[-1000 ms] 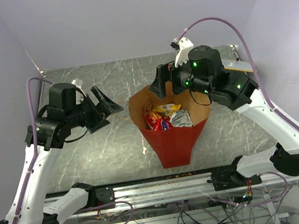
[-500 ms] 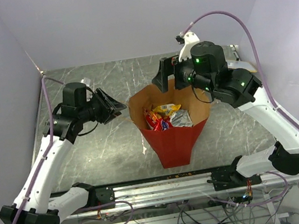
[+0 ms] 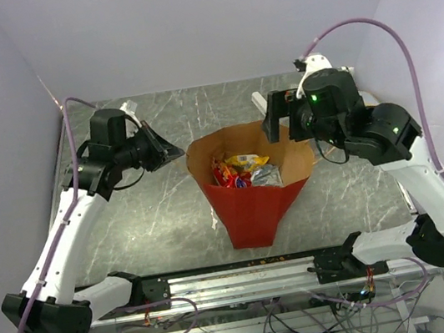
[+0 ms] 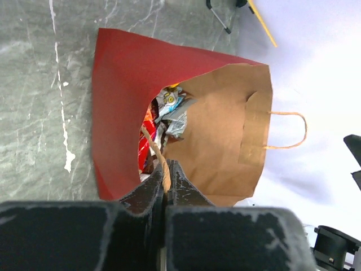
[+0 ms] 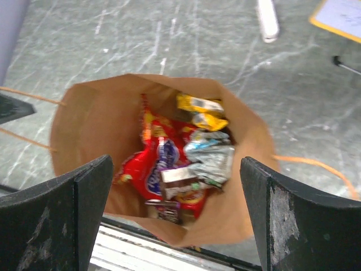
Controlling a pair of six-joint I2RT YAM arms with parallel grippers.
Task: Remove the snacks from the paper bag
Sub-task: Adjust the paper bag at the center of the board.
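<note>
In the top view, the paper bag (image 3: pixel 250 208) is standing upright in the middle of the grey marble table (image 3: pixel 146 221), with its mouth open upward. The snacks (image 3: pixel 241 172) are lying inside it, well below the rim. The left gripper (image 3: pixel 176 152) is reaching to the left rim of the bag. The right gripper (image 3: pixel 279 117) is hanging over the far right rim, and its jaws are standing apart.

In the left wrist view, the left gripper (image 4: pixel 166 170) is pressing its two fingers together on the tan twisted handle (image 4: pixel 152 141) of the bag, so the handle is pinched between them. The red outside (image 4: pixel 121 84) and the brown inside of the bag are both showing. The second handle (image 4: pixel 289 130) is sticking out on the opposite side. Some wrappers are showing in the opening.

In the right wrist view, the right gripper (image 5: pixel 175 164) is looking down into the bag, and its fingers (image 5: pixel 84 195) are spread wide and touching nothing. Inside, a red chip bag (image 5: pixel 148 169) with a blue logo is lying beside a yellow bar (image 5: pixel 200 107) and a silver packet (image 5: pixel 211 155). A white oblong block (image 5: pixel 268 20) is lying on the table beyond the bag.
</note>
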